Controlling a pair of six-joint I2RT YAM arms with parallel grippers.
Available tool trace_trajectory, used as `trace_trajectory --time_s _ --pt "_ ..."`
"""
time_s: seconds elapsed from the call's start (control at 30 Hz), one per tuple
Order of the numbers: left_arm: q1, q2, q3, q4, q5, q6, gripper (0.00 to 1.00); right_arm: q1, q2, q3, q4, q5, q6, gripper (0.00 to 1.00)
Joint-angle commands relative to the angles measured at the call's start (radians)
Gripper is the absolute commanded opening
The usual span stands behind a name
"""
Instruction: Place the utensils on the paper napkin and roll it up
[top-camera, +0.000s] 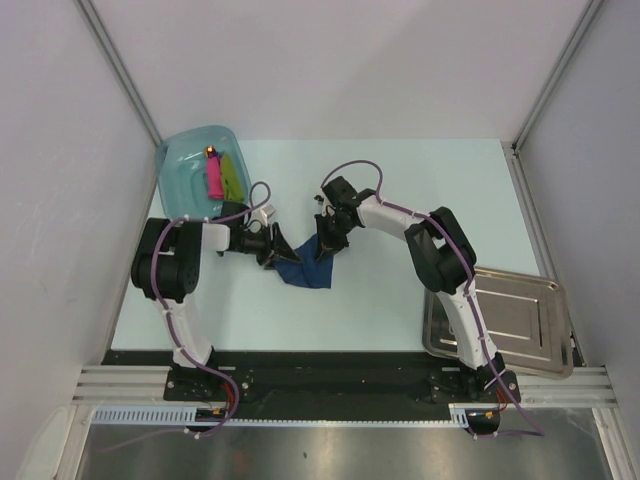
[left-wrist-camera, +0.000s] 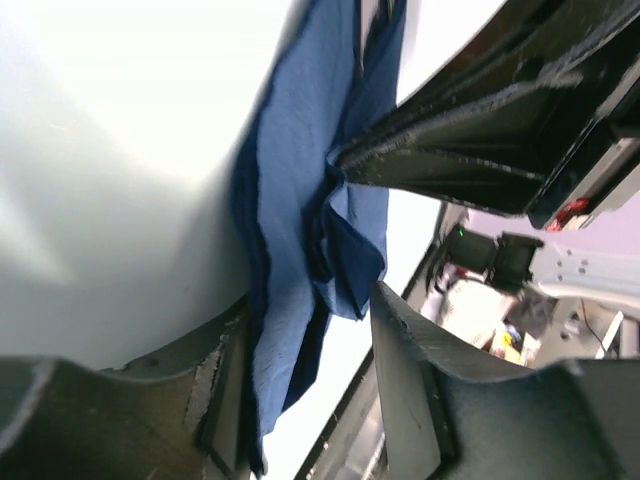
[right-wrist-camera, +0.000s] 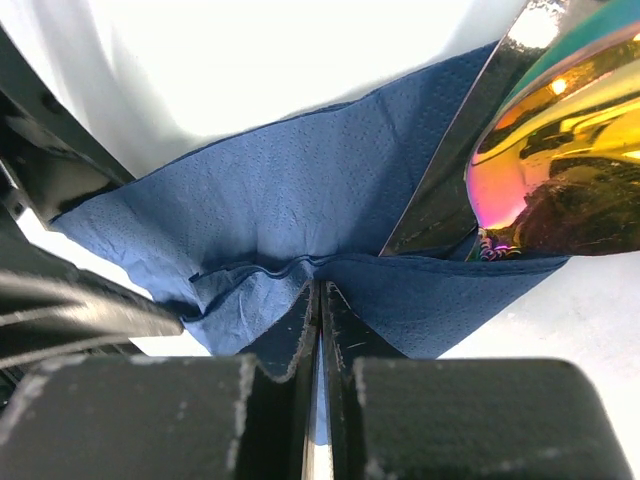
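The dark navy paper napkin is bunched and folded on the table between both arms. My right gripper is shut on a fold of the napkin, its tips pressed together. My left gripper is open; the napkin hangs between its jaws and lies against one finger only. A shiny orange-gold utensil shows close against the napkin's edge in the right wrist view. Another small orange-gold piece lies in the tub.
A pale teal tub at the back left holds a pink rolled napkin and a lime-green rolled napkin. A steel tray sits at the front right. White walls stand on three sides.
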Motion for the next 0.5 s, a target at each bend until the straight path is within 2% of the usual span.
trace_trajectory --time_s 0.0,0.17,0.3,0.47 --pt "0.018 -0.073 -0.014 0.065 -0.026 -0.026 0.46 0.015 0.094 -0.022 0.04 0.159 -0.021 0.05" --pt "0.016 -0.079 -0.037 0.078 -0.014 -0.058 0.39 0.014 0.092 -0.023 0.043 0.165 -0.02 0.04" --pt "0.018 -0.104 -0.066 0.023 -0.039 -0.026 0.48 0.011 0.094 -0.022 0.044 0.164 -0.018 0.03" --pt "0.018 -0.108 -0.126 0.036 -0.063 -0.025 0.46 0.012 0.089 -0.029 0.049 0.161 -0.018 0.03"
